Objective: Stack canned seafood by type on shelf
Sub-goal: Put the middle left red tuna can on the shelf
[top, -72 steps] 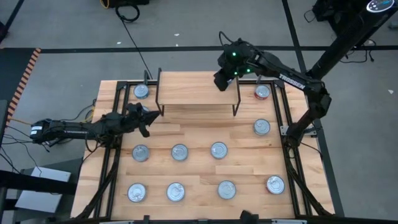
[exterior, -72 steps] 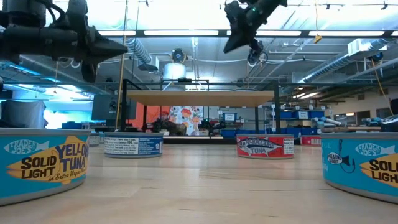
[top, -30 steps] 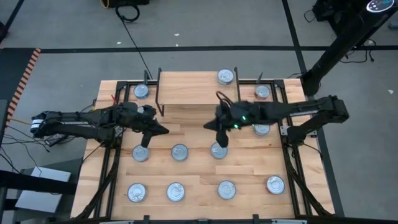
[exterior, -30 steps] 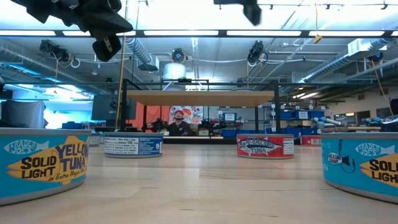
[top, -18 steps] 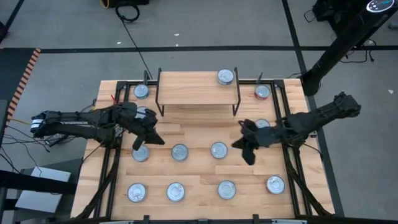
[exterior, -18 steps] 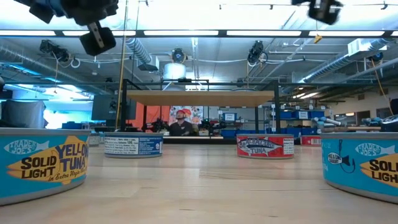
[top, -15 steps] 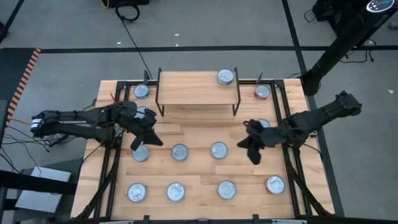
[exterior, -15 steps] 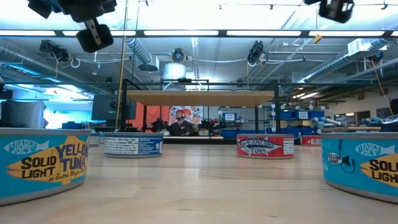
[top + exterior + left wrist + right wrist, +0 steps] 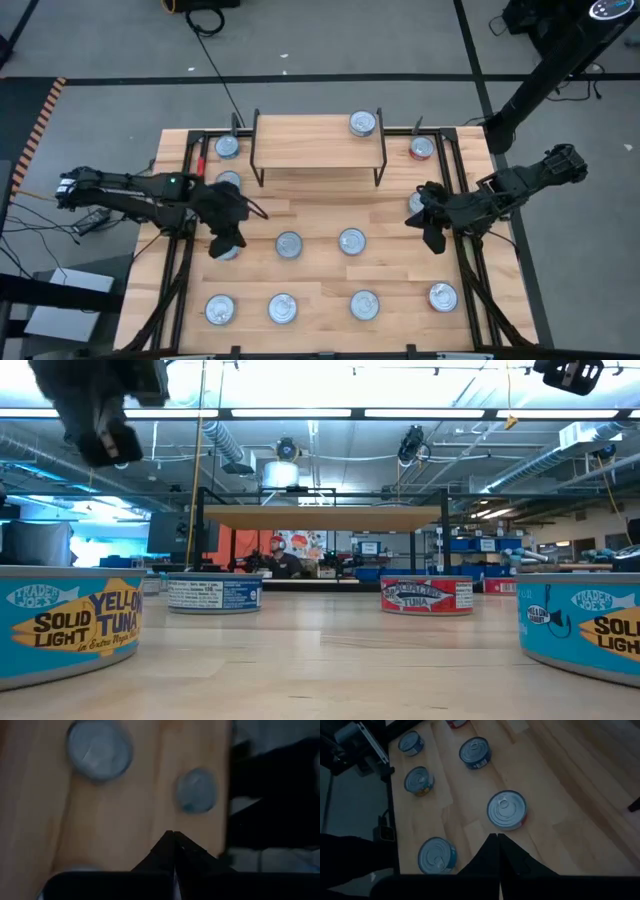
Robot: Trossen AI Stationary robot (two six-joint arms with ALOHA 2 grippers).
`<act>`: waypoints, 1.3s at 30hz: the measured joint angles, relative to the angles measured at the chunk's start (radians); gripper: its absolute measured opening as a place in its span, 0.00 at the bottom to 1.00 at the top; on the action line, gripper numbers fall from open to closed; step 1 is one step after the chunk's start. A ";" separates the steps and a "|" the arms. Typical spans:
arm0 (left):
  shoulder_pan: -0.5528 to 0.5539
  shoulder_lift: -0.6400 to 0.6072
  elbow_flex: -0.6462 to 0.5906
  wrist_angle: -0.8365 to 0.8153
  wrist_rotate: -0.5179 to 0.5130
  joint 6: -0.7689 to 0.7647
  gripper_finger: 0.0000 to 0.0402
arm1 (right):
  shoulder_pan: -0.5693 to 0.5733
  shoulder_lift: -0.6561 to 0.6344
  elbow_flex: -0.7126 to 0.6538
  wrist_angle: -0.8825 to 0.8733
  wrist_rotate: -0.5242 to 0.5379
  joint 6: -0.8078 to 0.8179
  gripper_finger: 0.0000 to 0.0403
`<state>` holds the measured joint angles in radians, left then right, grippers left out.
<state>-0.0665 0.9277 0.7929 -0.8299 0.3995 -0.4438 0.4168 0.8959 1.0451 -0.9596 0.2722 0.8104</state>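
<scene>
The left gripper (image 9: pixel 226 240), its fingers pressed together to a point in the left wrist view and holding nothing, hangs over a tin (image 9: pixel 226 247) in front of the shelf's left end, at the left of the row of three tins nearest the shelf (image 9: pixel 318 141). The right gripper (image 9: pixel 436 238), fingers likewise closed and empty, hovers off the shelf's right front corner, just beside a tin (image 9: pixel 419 203) lying by the table's right rail.

One tin (image 9: pixel 363 123) already stands on the plank of the shelf, toward its right end. The others are spread across the tabletop (image 9: pixel 320 205) around it: two (image 9: pixel 227 147) at the shelf's left side, a red-labelled one (image 9: pixel 421 148) at its right side, two more (image 9: pixel 289 243) (image 9: pixel 352 240) in the near row, and four in a farther row in front, ending in a red-sided tin (image 9: pixel 442 296) at the right. From table height the labels read as yellowfin tuna in blue (image 9: pixel 70 622) and a red-labelled variety (image 9: pixel 426 594), so sorting by type looks to be barely begun.

The tins appear rigid, squat and fairly dense for their size, with smooth metal rims that could slip. The likeliest hold is across the side wall from above, fingers opened wider than the lid and lowered level, since the ring-pull top (image 9: pixel 506 809) offers little purchase.
</scene>
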 joint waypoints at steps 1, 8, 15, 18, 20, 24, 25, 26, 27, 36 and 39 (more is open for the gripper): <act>-0.009 0.020 0.000 -0.012 -0.022 -0.001 0.03 | 0.000 -0.004 0.000 -0.002 0.000 -0.004 0.00; -0.028 0.171 0.000 -0.034 -0.091 -0.209 0.13 | 0.002 -0.013 0.000 -0.009 -0.008 -0.034 0.00; -0.037 0.257 0.000 -0.018 -0.091 -0.549 0.28 | 0.002 -0.013 0.000 -0.009 -0.042 -0.113 0.01; -0.073 0.274 0.000 -0.013 -0.099 -0.707 0.33 | 0.002 -0.015 0.000 -0.009 -0.041 -0.142 0.01; -0.109 0.280 0.000 -0.004 -0.148 -0.793 0.34 | 0.002 -0.015 0.000 -0.009 -0.041 -0.163 0.01; -0.166 0.306 0.000 -0.014 -0.233 -0.922 0.35 | 0.002 -0.018 0.000 -0.018 -0.041 -0.206 0.01; -0.176 0.313 0.000 -0.017 -0.250 -0.940 0.35 | 0.002 -0.021 0.000 -0.019 -0.040 -0.215 0.01; -0.185 0.321 0.000 -0.020 -0.265 -0.954 0.36 | 0.002 -0.022 0.000 -0.022 -0.040 -0.225 0.01; -0.194 0.328 0.000 -0.027 -0.281 -0.964 0.36 | 0.001 -0.023 0.000 -0.024 -0.040 -0.236 0.01; -0.251 0.418 0.000 -0.072 -0.359 -0.973 0.36 | -0.025 -0.034 0.001 -0.023 -0.037 -0.283 0.01; -0.262 0.455 0.000 -0.101 -0.363 -0.950 0.36 | -0.027 -0.034 0.001 -0.022 -0.034 -0.287 0.01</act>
<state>-0.3285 1.3827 0.7925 -0.9309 0.0365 -1.3938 0.3896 0.8619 1.0458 -0.9821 0.2384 0.5237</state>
